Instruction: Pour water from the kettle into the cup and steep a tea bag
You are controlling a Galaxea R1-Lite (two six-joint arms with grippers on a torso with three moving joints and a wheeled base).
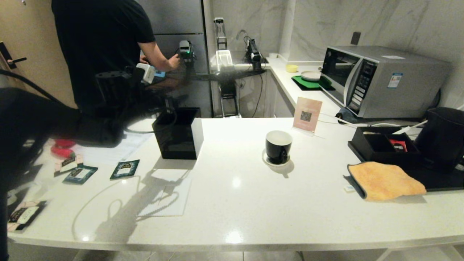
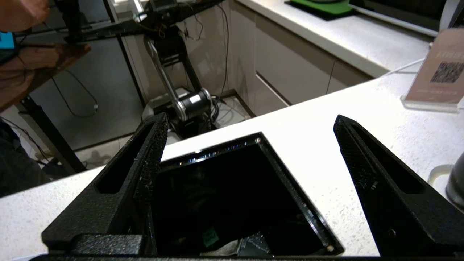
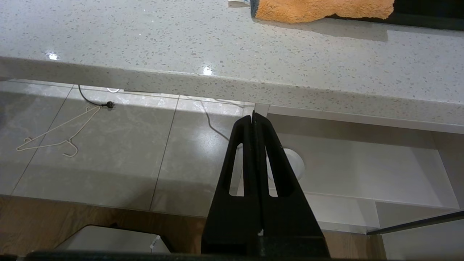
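Glossy cup (image 1: 278, 146) looks slippery and breakable (take its handle); left gripper (image 2: 250, 145) spread empty over black box (image 2: 301, 206), right gripper (image 3: 253, 119) clenched.

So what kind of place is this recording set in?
Most likely a kitchen or office pantry: a microwave on a side counter, a white stone-look countertop holding the cup on its saucer, and the kettle.

The counter (image 1: 235, 188) is white with fine grey speckles. At frame centre the cup (image 1: 278, 146) is glossy black, white inside, on a white saucer (image 1: 268, 161). Left of it stands a glossy black box (image 1: 178, 133). Lower right lies an orange cloth (image 1: 386, 180). Upper right, the microwave (image 1: 384, 81) is silver-grey; the kettle (image 1: 444, 137) is matte black.
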